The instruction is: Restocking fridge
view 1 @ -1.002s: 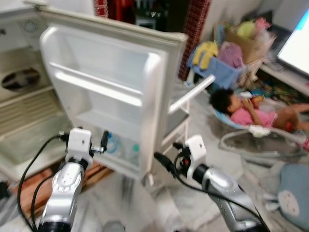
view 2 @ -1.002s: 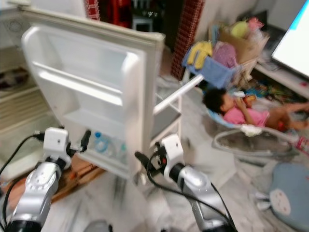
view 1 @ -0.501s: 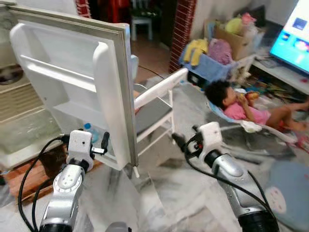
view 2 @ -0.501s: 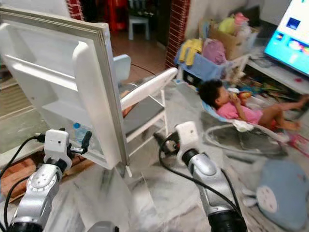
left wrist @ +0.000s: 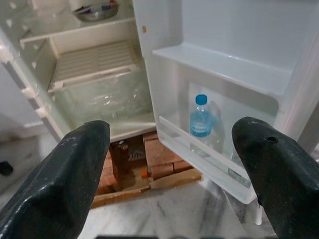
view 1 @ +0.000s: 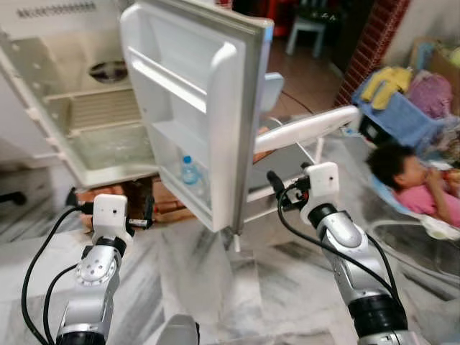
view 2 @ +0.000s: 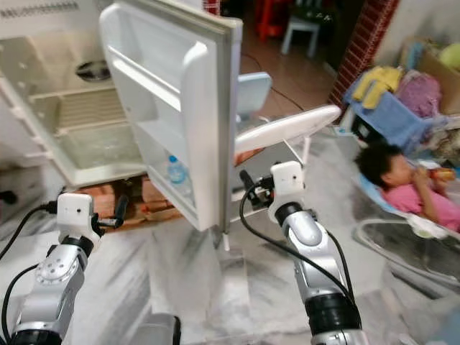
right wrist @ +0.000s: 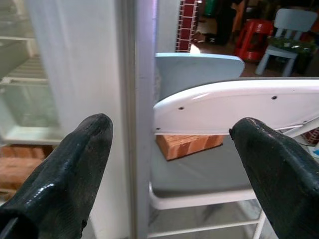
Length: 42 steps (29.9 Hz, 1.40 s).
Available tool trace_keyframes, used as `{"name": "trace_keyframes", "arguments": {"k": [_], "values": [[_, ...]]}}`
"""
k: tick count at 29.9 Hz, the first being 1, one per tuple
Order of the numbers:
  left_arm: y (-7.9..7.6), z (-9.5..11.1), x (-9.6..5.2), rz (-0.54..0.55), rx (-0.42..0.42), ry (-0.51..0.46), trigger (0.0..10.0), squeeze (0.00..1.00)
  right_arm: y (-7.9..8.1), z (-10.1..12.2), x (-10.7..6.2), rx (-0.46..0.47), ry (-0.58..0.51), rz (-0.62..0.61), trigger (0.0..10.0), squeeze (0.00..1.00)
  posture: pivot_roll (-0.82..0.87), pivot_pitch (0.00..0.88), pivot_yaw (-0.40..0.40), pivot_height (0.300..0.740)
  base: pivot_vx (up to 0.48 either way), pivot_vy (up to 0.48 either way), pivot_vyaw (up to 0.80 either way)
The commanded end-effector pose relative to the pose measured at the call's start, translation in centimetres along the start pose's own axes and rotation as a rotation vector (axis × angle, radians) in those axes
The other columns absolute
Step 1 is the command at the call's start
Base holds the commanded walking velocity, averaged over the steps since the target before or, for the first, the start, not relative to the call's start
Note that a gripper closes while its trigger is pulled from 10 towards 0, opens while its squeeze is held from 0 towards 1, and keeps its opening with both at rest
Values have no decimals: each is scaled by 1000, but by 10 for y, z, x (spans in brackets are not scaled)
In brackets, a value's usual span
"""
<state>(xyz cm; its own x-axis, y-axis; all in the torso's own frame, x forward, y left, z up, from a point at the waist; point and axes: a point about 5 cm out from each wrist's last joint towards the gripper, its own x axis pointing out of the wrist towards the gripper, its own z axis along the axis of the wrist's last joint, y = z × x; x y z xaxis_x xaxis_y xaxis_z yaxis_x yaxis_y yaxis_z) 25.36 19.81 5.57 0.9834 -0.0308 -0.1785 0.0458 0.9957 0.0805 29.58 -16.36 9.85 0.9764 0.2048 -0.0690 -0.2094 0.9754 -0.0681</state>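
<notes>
fridge door point(view 1: 194, 93): white | bottle point(left wrist: 201, 117) at the door's 6 o'clock: clear, blue cap, blue label | floor point(view 1: 237, 287): grey-veined white marble | bricks point(left wrist: 149, 154) under fridge: red-brown | chair point(view 2: 287, 129): white frame, grey seat | fingers point(left wrist: 60, 184): black

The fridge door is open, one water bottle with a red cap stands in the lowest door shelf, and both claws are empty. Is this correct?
Not quite: the water bottle has a blue cap, as the left wrist view shows. The rest holds: the fridge door is open, the bottle stands in its lowest shelf, and the left claw and right claw are open and empty.
</notes>
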Motion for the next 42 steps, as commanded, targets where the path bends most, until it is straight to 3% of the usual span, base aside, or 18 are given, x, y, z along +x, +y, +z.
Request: {"name": "trace_keyframes", "arguments": {"k": [1,14,31,33,42], "values": [[1,4,1,-10,5,-20,10000,0,2,4,2,3,-25,-11,10000,0,92,38,2,740,0,0,700],[-2,4,1,-26,-4,-30,10000,0,-1,12,10,-26,-69,-39,10000,0,89,31,-9,740,0,0,674],[-5,1,2,-44,-12,-29,10000,0,-10,16,15,-79,-97,-116,10000,0,86,23,-21,740,407,0,0],[-5,2,1,-41,-39,-46,10000,0,-12,16,15,-77,-97,-133,10000,0,86,23,-21,740,0,0,0],[-2,1,2,-21,-19,-26,10000,0,-9,12,13,-48,-92,-110,10000,0,90,31,-19,740,0,0,0]]}}
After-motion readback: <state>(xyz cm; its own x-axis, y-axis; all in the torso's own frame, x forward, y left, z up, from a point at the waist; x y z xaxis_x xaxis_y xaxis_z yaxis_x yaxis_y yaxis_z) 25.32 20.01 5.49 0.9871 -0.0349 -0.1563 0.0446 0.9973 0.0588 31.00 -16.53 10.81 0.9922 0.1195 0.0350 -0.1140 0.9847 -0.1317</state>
